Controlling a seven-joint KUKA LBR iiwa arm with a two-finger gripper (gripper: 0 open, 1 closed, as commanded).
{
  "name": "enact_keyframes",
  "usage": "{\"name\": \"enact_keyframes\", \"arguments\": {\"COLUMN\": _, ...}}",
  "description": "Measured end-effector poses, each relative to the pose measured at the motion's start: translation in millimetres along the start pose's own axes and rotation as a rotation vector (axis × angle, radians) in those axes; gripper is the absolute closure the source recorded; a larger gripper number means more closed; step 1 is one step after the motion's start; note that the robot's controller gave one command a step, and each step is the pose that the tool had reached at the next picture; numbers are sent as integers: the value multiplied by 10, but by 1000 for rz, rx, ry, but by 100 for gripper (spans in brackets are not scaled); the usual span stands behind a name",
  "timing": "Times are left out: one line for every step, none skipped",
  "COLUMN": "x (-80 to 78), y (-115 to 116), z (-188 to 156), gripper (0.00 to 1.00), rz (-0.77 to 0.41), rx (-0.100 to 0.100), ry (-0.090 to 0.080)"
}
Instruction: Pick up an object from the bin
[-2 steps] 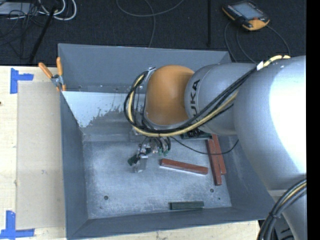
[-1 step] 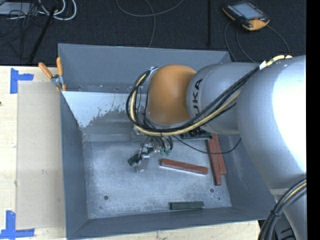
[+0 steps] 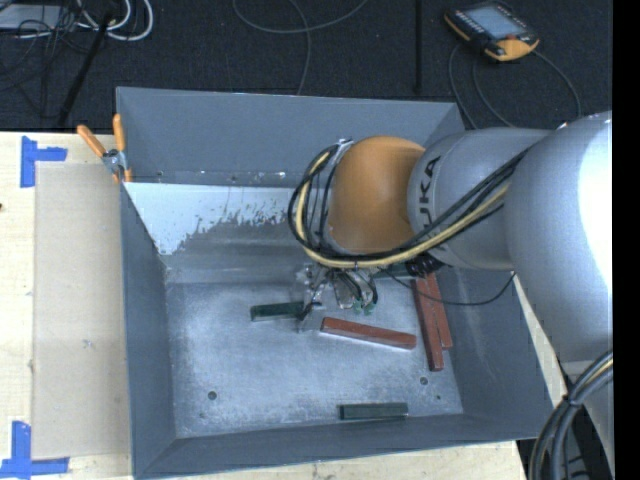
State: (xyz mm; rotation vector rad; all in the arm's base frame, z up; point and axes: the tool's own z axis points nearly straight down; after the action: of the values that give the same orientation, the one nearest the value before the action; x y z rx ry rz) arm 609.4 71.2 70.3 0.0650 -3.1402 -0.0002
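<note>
The end effector [image 3: 313, 302] is low over the middle of the bin [image 3: 225, 373], under the arm's orange cover [image 3: 370, 206] and its looped cables [image 3: 312, 203]. The thing nearest it is a green bar [image 3: 277, 312], short and dark, lying flat on the bin floor. Its long axis runs roughly parallel to the bin's front wall. Its right end reaches the end effector, so the bar stretches away from there toward the left wall.

As I judge it, the coming move turns on this: the end effector stands at the bar's end, not over its middle. A grasp there would take the bar by one end, and it might tip or slip out on the lift.

Whether the end effector is open or closed I cannot tell, since the cover and cables shade it. Nor can I tell whether it touches the bar or has hold of anything.

A red bar [image 3: 367, 333] lies just beside the end effector toward the front right corner, slightly slanted. Whether it touches the green bar is unclear. A second red bar [image 3: 433, 320] lies along the right wall, its far end hidden under the arm. A dark bar [image 3: 373, 410] lies well apart, at the foot of the front wall.
</note>
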Motion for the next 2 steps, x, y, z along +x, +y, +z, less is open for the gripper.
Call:
{"name": "enact_keyframes", "arguments": {"x": 0, "y": 0, "z": 0, "gripper": 100, "rz": 1, "rx": 0, "ry": 0}}
{"name": "enact_keyframes", "arguments": {"x": -19, "y": -54, "z": -69, "gripper": 100, "rz": -55, "rx": -1, "ry": 0}}
